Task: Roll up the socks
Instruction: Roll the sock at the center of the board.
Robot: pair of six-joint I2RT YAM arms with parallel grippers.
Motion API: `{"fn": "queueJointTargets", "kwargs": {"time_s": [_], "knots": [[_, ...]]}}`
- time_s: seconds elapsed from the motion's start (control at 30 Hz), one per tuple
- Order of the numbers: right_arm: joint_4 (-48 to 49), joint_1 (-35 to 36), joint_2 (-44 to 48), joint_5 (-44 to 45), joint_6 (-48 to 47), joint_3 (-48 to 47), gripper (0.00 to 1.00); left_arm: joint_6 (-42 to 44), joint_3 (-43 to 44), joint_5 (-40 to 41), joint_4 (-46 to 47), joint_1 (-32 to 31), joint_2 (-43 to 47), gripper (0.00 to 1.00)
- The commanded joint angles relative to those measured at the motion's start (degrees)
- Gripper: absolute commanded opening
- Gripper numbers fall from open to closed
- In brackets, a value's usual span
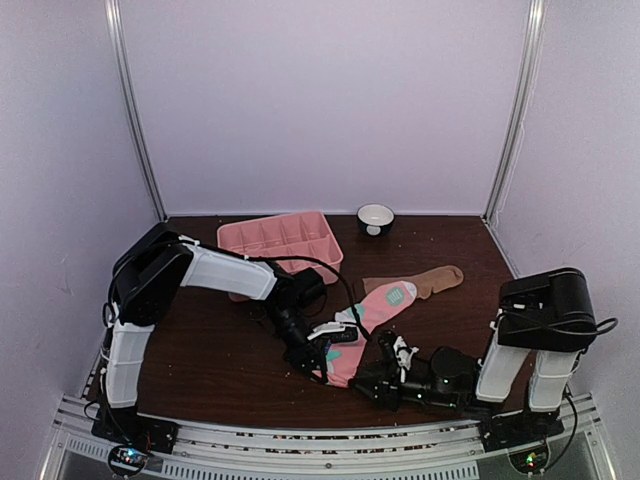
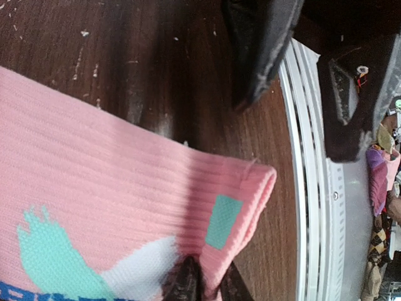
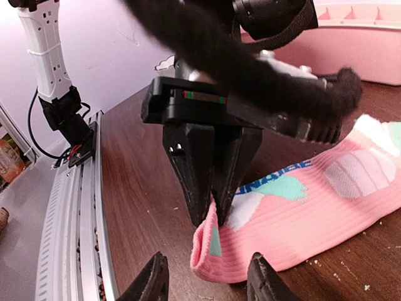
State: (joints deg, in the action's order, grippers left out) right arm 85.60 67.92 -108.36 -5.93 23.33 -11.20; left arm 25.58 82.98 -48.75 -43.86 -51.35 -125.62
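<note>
The pink sock (image 1: pixel 372 318) with teal and white patches lies slantwise on the dark table, its cuff toward the near edge. My left gripper (image 1: pixel 320 355) is shut on the top layer of that cuff; in the left wrist view the fingertips (image 2: pixel 185 282) pinch the pink sock (image 2: pixel 125 200) at a teal patch. My right gripper (image 1: pixel 373 384) is open and empty, low over the table just to the right of the cuff. In the right wrist view its fingers (image 3: pixel 152 280) straddle the cuff end of the pink sock (image 3: pixel 313 216). The tan-brown sock (image 1: pixel 420 282) lies flat behind the pink one.
A pink compartmented tray (image 1: pixel 280 238) stands at the back left, and it also shows in the right wrist view (image 3: pixel 357 44). A small white bowl (image 1: pixel 375 217) sits at the back. The metal rail (image 2: pixel 313 188) at the table's near edge runs close to the cuff.
</note>
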Motion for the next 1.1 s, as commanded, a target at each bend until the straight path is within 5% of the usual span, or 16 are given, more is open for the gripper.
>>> {"fn": "queueJointTargets", "kwargs": {"time_s": [0.0,0.73,1.07], "knots": [[5.49,0.36,-0.08,1.53,0.60,0.30,0.43,1.13,0.69,1.31,-1.94,0.38,-1.91,0.13],[-20.48,4.49,3.04,4.23,-12.30,-9.30,0.31,1.51,1.44,0.11,-3.21,0.99,-2.34,0.12],[-22.11,4.59,1.93,4.91,-10.25,-10.63,0.00,2.10,1.33,0.71,-3.41,0.99,-2.22,0.19]]}}
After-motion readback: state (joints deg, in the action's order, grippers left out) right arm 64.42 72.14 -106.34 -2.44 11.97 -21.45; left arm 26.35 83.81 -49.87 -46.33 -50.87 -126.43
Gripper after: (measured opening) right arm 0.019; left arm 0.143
